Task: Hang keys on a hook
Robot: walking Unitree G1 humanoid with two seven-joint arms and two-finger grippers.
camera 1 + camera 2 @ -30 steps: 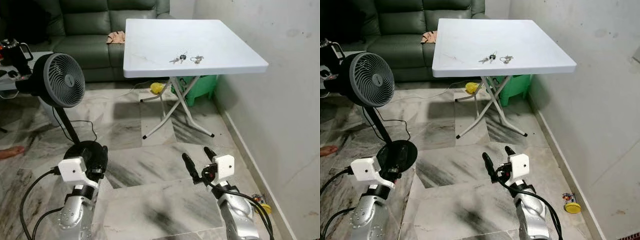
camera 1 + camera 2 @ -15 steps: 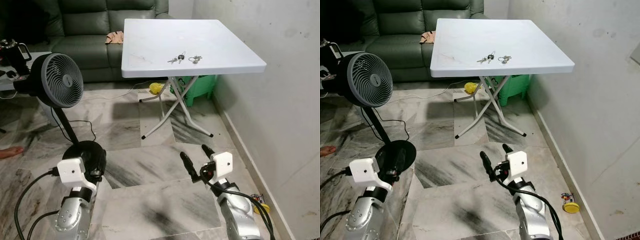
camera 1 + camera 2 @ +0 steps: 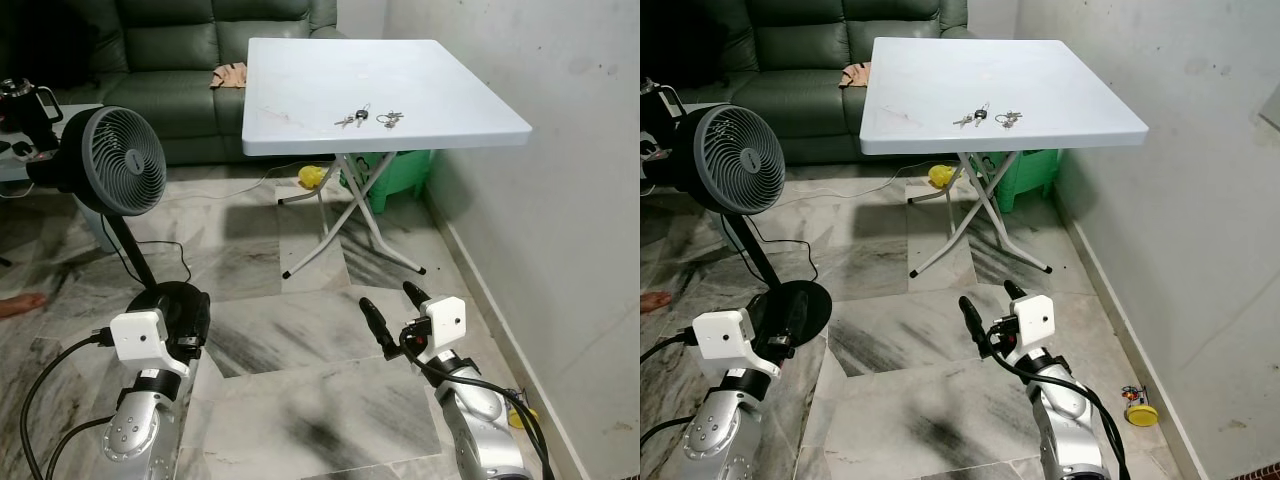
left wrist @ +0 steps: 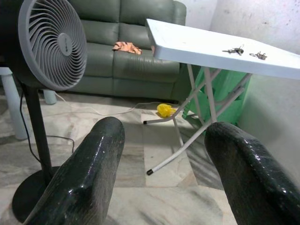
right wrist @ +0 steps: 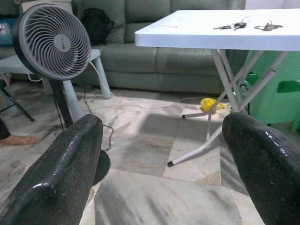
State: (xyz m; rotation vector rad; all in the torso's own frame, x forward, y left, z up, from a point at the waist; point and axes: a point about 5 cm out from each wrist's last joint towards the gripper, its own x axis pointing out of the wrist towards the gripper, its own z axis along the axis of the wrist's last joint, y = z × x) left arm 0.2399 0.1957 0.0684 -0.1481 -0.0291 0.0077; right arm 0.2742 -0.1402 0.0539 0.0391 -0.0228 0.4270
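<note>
A white folding table (image 3: 420,85) with a smooth, square plastic top and crossed white metal legs stands at the far right of the room, its right edge close to the pale plaster wall (image 3: 560,200). On the top, toward its near edge, lie two bunches of keys: one with a black fob (image 3: 354,118) and, just to its right, a smaller bunch on a ring (image 3: 391,119); the two are near each other but apart. No hook can be made out in these views.

Under the table, at the far side, a green plastic stool or bin (image 3: 405,175) stands against the wall; what it holds cannot be told. A small yellow object (image 3: 314,177) lies on the floor just to its left. Beyond the table is a dark green leather sofa (image 3: 190,70) with a crumpled orange-pink cloth (image 3: 231,75) on its seat.

At the left, a grey pedestal fan (image 3: 112,160) with a round ribbed grille stands on a black pole and a round black base (image 3: 170,305), its cable trailing over the floor. The marble floor (image 3: 300,400) is glossy, grey-veined in large slabs, and lies open between the fan base and the table legs, up to the table's near edge.

The left gripper (image 4: 159,178) is held level at about table-top height at the near left, its two black fingers apart and holding nothing. The right gripper (image 3: 392,315) is at about table-top height at the near right, its fingers also spread wide and empty, well short of the table.

At the left edge a person's bare foot (image 3: 22,303) rests on the floor.
</note>
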